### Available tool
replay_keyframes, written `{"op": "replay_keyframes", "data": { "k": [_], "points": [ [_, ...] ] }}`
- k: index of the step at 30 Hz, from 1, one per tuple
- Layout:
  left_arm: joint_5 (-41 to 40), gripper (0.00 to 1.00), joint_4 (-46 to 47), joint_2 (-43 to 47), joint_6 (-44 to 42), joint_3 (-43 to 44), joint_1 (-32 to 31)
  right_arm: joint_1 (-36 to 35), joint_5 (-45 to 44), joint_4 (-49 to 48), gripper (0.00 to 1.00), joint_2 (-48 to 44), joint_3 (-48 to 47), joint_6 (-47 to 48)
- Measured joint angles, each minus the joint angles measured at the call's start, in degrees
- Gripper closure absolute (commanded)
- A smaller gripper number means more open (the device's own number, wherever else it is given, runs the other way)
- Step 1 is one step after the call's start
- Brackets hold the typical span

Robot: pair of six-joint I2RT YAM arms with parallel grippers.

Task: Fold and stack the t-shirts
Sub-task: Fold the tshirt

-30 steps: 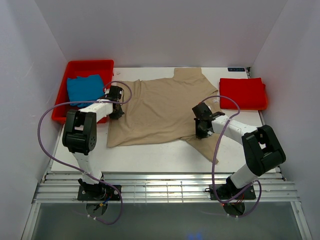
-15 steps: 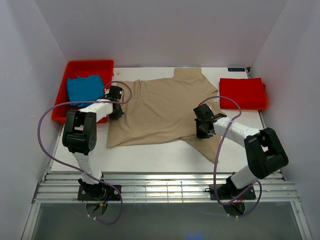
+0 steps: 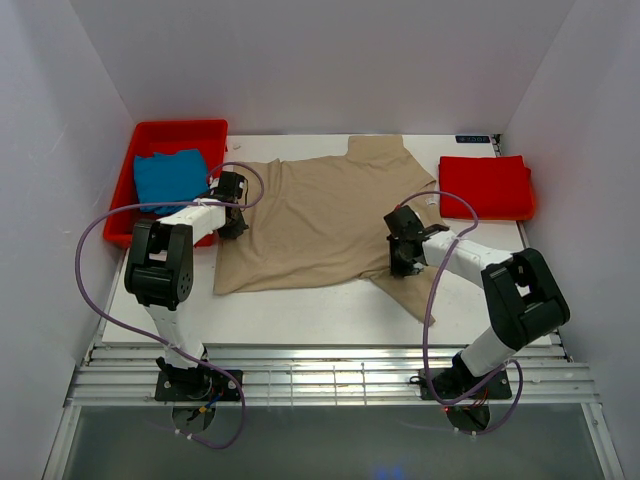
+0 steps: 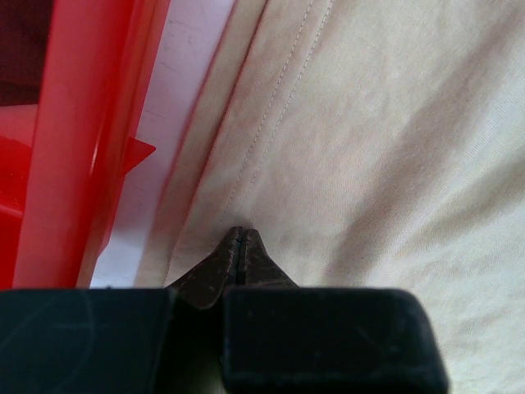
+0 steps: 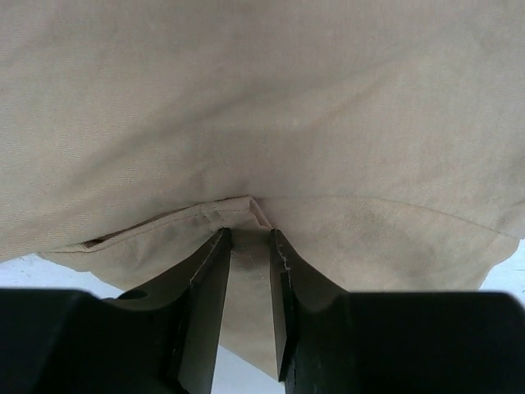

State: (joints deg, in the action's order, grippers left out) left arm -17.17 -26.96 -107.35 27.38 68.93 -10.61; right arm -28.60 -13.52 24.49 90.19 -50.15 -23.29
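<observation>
The tan t-shirt (image 3: 320,210) lies spread flat mid-table, its collar at the right side. My left gripper (image 3: 236,205) sits at the shirt's left edge beside the tray. In the left wrist view its jaws (image 4: 239,238) are shut, pinching the cloth (image 4: 369,123) by the stitched hem. My right gripper (image 3: 400,258) is down on the shirt's right side near the sleeve seam. There its jaws (image 5: 249,238) stand slightly open, straddling a small ridge of tan cloth (image 5: 262,98). The folded blue t-shirt (image 3: 170,178) lies in the tray. At the far right rests the folded red t-shirt (image 3: 485,187).
A rigid red plastic tray (image 3: 180,130) stands at the far left, its wall (image 4: 74,123) close to my left fingers. White enclosure walls bound the table on three sides. Bare tabletop (image 3: 330,305) shows in front of the shirt.
My right gripper closed on the cloth, shifted slightly right, then came back and opened its jaws partway. The left arm and the shirts have not moved.
</observation>
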Motion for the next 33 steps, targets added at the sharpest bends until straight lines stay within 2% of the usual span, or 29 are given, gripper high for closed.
{"op": "replay_keyframes", "data": {
  "k": [19,29,32,33],
  "points": [
    [0.1,1.00,0.0,0.0,-0.1,0.0,0.0,0.6,0.0,-0.3,0.65,1.4,-4.9,1.6],
    [0.1,1.00,0.0,-0.2,-0.2,0.2,0.0,1.0,0.8,-0.2,0.65,5.2,-6.1,1.9],
    [0.0,1.00,0.0,-0.7,-0.4,0.7,0.0,1.0,0.8,0.0,0.68,5.2,-6.1,1.9],
    [0.0,1.00,-0.1,-0.9,-0.4,1.0,0.0,1.0,0.8,0.1,0.74,5.1,-6.1,1.9]
  ]
}}
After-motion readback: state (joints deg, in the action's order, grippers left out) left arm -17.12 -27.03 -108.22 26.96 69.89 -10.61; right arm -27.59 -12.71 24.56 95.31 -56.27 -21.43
